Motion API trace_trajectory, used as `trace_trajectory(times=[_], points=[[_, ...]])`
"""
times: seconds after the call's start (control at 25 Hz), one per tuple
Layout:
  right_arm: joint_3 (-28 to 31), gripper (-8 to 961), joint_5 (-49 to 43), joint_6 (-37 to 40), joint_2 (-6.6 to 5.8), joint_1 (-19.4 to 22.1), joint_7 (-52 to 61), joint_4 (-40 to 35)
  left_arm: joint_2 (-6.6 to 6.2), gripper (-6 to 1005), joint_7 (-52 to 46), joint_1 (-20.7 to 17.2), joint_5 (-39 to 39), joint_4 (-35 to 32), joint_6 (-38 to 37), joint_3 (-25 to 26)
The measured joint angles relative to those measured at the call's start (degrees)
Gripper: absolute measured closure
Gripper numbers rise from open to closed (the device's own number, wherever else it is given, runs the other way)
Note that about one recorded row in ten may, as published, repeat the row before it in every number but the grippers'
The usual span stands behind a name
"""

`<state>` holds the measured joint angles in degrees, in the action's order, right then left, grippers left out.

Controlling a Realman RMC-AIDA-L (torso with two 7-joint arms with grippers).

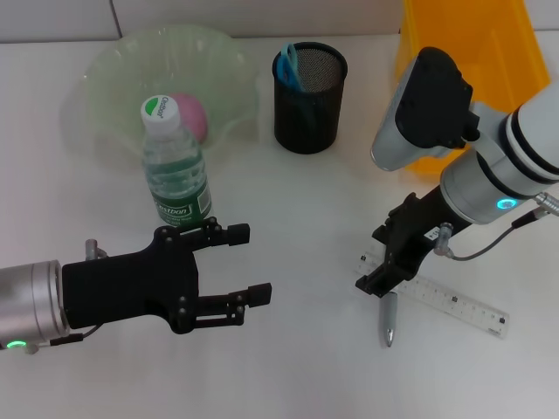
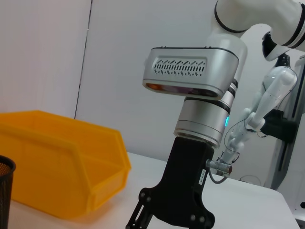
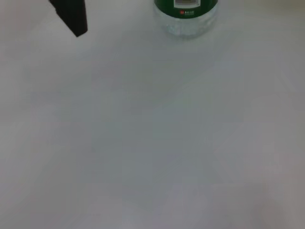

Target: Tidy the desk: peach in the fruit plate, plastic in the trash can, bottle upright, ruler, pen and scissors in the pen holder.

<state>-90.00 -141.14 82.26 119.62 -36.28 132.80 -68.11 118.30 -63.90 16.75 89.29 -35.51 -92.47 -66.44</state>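
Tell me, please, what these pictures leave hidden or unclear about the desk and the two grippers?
- Right gripper, head view: its own body covers part of the pen, which it is not holding.
- Ruler, head view: one end is under that gripper.
- Pen holder, head view: mesh wall hides all but the blue handles.
- Bottle, right wrist view: cut off by the edge.
- Trash can, head view: inside hidden.

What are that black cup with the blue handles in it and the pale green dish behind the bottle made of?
The pen holder looks like black metal mesh, going by its fine see-through grid, though it might be plastic. The fruit plate seems translucent plastic or glass, pale green with a wavy rim; which one is unclear.
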Motion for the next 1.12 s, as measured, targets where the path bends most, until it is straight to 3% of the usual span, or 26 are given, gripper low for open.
trace_trajectory(times=[0.76, 0.96, 1.12], points=[[-2.14, 191, -0.02, -2.32, 0.0, -1.25, 0.52, 2.5, 0.0, 186, 0.0, 0.0, 0.0, 0.0, 0.02, 0.0], [-2.19, 353, -0.15, -2.46, 0.0, -1.26, 0.53, 2.63, 0.0, 187, 0.0, 0.03, 0.0, 0.06, 0.05, 0.0], [-2.2, 370, -0.18, -2.46, 0.0, -1.34, 0.55, 2.64, 0.0, 187, 0.0, 0.04, 0.0, 0.09, 0.08, 0.0]])
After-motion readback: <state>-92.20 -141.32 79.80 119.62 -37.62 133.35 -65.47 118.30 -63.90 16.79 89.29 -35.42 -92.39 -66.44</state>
